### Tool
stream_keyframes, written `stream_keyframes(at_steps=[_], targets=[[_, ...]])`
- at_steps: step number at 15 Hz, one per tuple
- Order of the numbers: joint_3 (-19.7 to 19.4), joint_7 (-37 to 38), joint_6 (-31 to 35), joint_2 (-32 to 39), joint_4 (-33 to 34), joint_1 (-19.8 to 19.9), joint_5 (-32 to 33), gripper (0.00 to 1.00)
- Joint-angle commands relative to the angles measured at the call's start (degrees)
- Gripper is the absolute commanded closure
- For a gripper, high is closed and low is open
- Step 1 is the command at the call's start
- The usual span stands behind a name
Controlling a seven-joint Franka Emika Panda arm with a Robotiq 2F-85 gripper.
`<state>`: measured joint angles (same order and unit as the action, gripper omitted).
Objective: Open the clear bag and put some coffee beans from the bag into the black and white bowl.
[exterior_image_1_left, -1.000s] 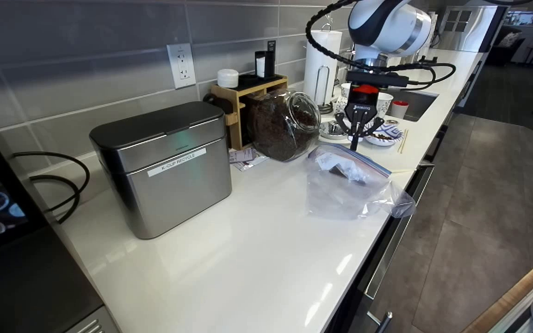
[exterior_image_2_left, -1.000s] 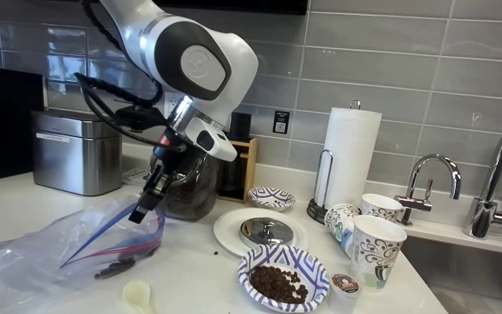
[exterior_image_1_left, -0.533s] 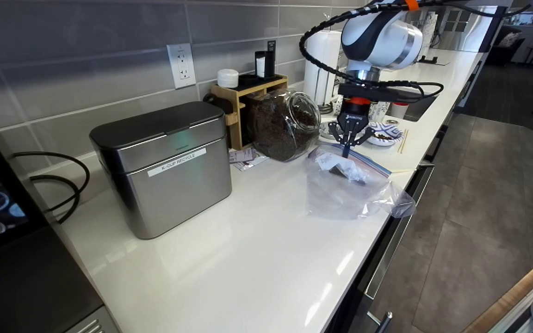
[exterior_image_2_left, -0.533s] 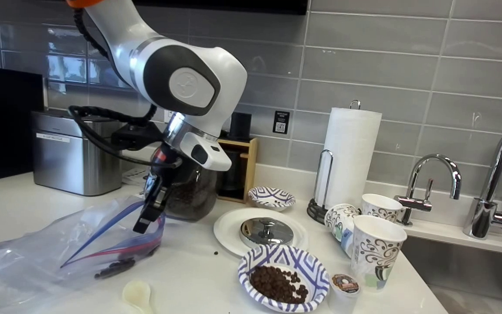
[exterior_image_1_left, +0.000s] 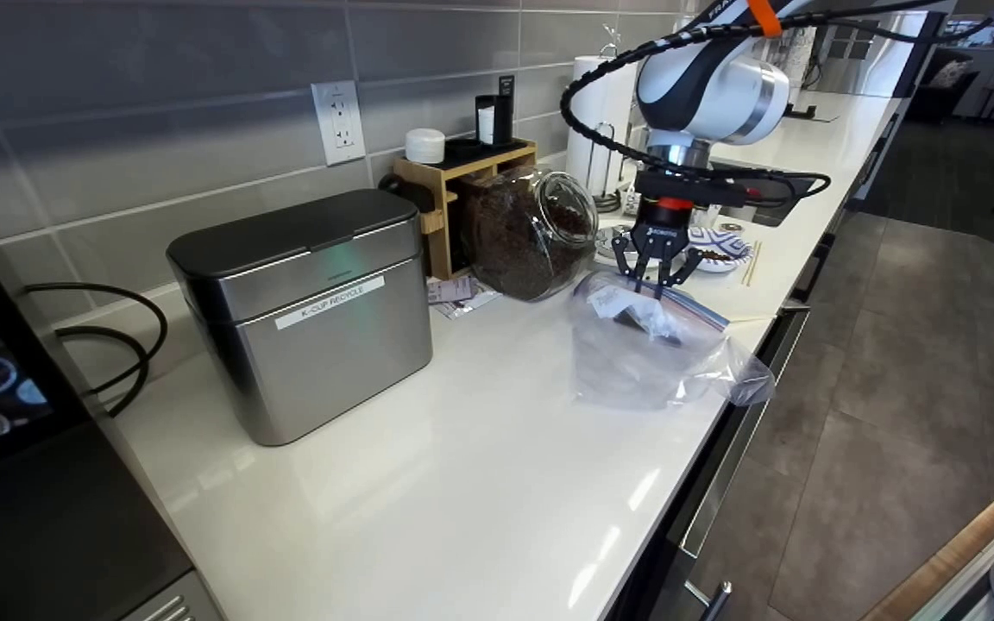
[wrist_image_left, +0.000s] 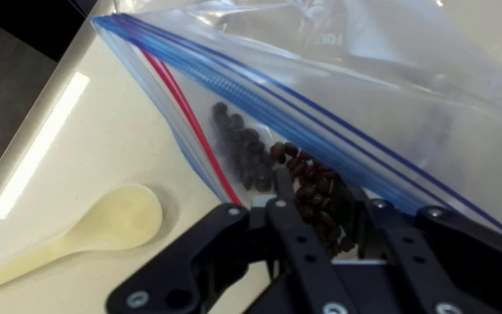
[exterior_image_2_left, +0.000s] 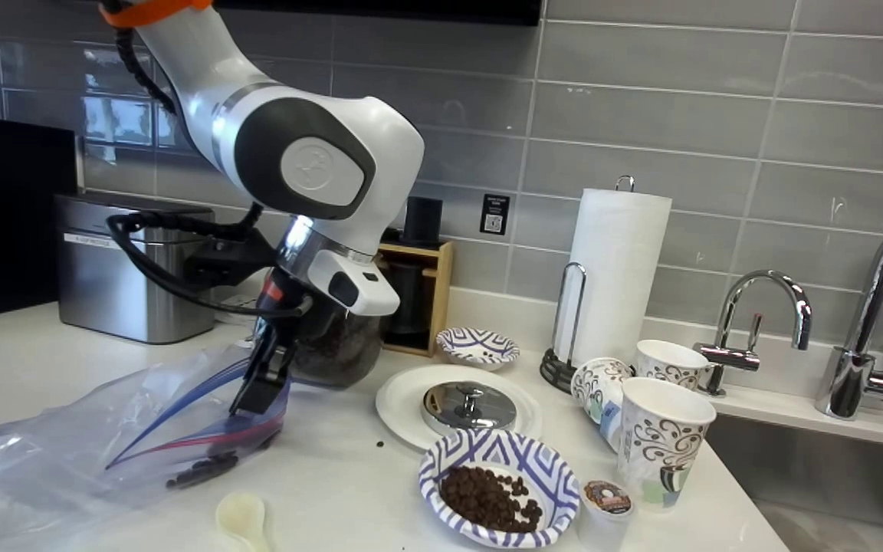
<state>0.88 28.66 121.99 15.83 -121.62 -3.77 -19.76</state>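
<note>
On the white counter [exterior_image_1_left: 428, 500] the clear bag [exterior_image_2_left: 66, 452] lies, its zip mouth gaping. The gripper [wrist_image_left: 315, 185] hangs at that mouth, fingers a little apart. A patterned bowl [exterior_image_2_left: 499, 448] sits well apart from the bag; a pale spoon [wrist_image_left: 124, 218] lies nearer. Past the fingers I see dark coffee beans [wrist_image_left: 310, 174] inside the bag, more in the bowl.

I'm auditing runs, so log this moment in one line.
clear bag: mouth parted | gripper: partly open, at that mouth | coffee beans: inside bag, also in nearer patterned bowl
</note>
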Motion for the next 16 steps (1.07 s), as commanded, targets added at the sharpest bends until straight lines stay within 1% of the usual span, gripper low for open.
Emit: stream_keyframes(at_steps=[1,2,3,5,6,8,9,10,11,13,16], targets=[[0.3,-3.0,2.6,-1.0,-2.6,0.0,-0.5,0.38],[0.3,-3.6,3.1,-1.1,-3.1,-0.1,-0.2,0.37],[0.4,-4.3,2.9,-1.1,-3.2,-0.1,-0.1,0.33],[0.4,-5.2,3.1,-1.0,-3.6,-0.2,0.1,0.33],[0.4,-5.4,3.3,-0.9,-3.8,-0.2,0.3,0.39],[0.5,-5.6,3.7,-0.7,-4.2,-0.4,0.5,0.45],[0.5,-5.7,3.9,-0.6,-4.3,-0.4,0.5,0.44],[0.6,-5.8,4.0,-0.6,-4.4,-0.4,0.4,0.49],[0.7,-5.8,4.2,-0.6,-4.5,-0.4,0.3,0.46],[0.8,-5.7,4.9,-0.4,-4.6,-0.4,0.1,0.45],[1.0,-5.4,6.0,-0.2,-4.5,-0.4,-0.3,0.41]])
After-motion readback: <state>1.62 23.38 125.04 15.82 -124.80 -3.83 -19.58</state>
